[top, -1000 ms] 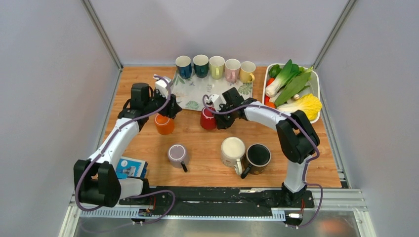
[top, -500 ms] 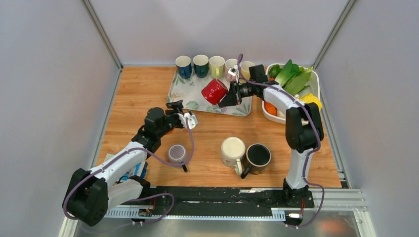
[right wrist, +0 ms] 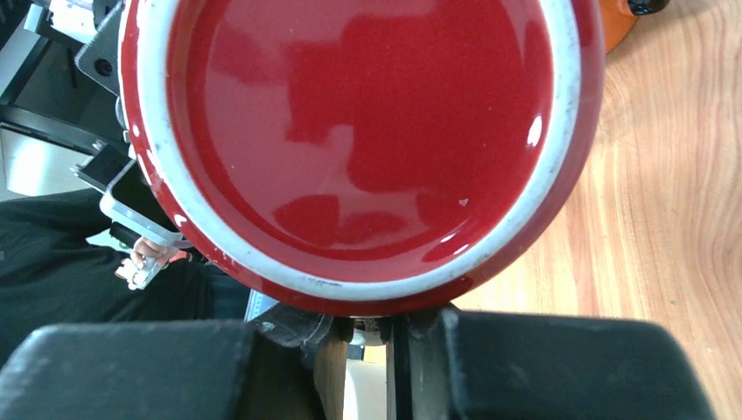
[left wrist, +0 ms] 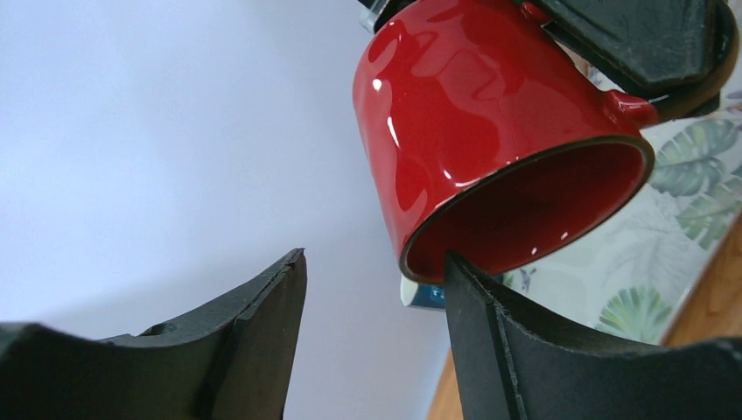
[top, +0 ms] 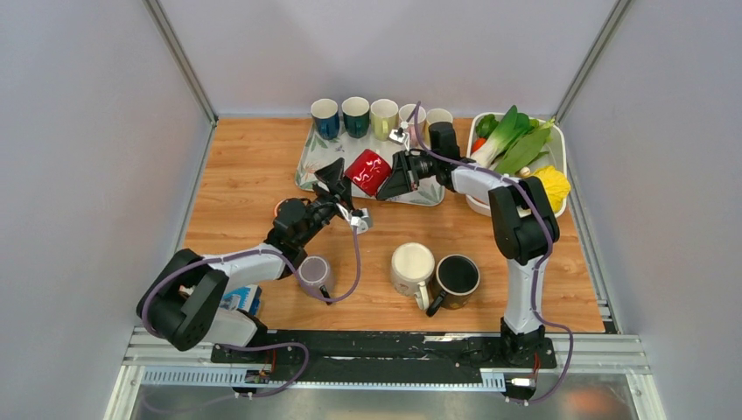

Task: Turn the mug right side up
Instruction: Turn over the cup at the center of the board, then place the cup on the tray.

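The red mug [top: 367, 171] hangs in the air over the leaf-print tray [top: 319, 166], tipped on its side with its mouth facing down-left. My right gripper [top: 391, 178] is shut on it at the handle side. The right wrist view shows the mug's base [right wrist: 359, 131] just above that gripper [right wrist: 367, 328]. My left gripper [top: 339, 182] is open and empty, pointing up at the mug's mouth. In the left wrist view the mug [left wrist: 472, 114] sits just above the open left gripper [left wrist: 376, 258], and the right finger [left wrist: 542, 350] nears the rim.
Several mugs line the back of the tray. A purple mug [top: 312, 273], a white mug [top: 412, 265] and a black mug [top: 458, 276] stand near the front. An orange mug [top: 284, 208] is half hidden behind the left arm. A vegetable bin [top: 516, 157] sits at the right.
My right gripper lifted the red mug off the table, carried it over the tray and tipped it. My left arm left the orange mug, drew back, then raised its gripper toward the red mug.
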Tool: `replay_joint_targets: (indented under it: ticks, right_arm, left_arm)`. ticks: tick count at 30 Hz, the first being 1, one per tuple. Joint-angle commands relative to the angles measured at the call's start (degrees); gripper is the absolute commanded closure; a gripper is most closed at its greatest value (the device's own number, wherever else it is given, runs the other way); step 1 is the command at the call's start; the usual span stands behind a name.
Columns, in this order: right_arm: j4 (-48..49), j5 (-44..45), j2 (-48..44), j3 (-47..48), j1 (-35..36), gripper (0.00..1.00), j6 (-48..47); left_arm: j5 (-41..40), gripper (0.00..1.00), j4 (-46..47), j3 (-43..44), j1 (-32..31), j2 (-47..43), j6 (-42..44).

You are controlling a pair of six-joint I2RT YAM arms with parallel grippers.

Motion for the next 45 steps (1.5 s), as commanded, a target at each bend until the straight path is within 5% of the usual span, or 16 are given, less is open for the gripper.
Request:
replay_joint_targets:
  ticks: [1,10,14,19,23,27,30,34,38,45]
  right_arm:
    - [11.7,-9.7,-0.9,1.0,0.7,1.00,6.1]
    - [13.9,-10.0,-0.4,1.2,1.2,0.99,8.2]
    - [14.6,-8.5,-1.1,0.6,0.6,0.86,7.9]
    - [11.6,-1.8,-2.9,0.4,-0.9,0.51,4.0]
    - [11.4,3.3,-4.9,0.4,-2.2,0.29,-0.1]
    - [-6.8,16.4,-8.5,5.6,-3.2,0.01,-23.7]
    - [-18.9,29.6,-9.9,10.2,-3.4,0.00,-37.7]
    - [-24.5,40.9,-10.2,15.6,-4.7,0.00,-42.5]
    - [-25.3,42.9,-13.9,15.0,-5.6,0.00,-49.1]
    - [-22.7,39.8,-25.8,-1.4,-4.4,0.00,-68.5]
  left_arm:
    - [3.3,0.40,10.8,3.4,-0.1,4.5,4.7]
    - [4.4,0.79,13.8,4.2,0.0,7.0,6.3]
    - [1.3,0.99,13.2,3.9,0.0,6.4,4.8]
    - [-4.1,1.00,7.7,4.0,0.0,3.7,1.1]
    - [-7.4,1.00,-8.1,7.0,-0.1,-1.6,-5.6]
    - [-7.8,1.00,-33.1,13.9,-0.1,-7.1,-14.8]
    - [-11.1,1.00,-47.4,19.4,-0.1,-9.5,-24.4]
    - [-13.2,1.00,-62.8,25.5,-0.1,-8.9,-32.3]
    - [-12.5,1.00,-73.8,30.4,-0.1,-6.4,-39.8]
    - [-3.6,1.00,-86.6,38.4,3.4,0.1,-52.9]
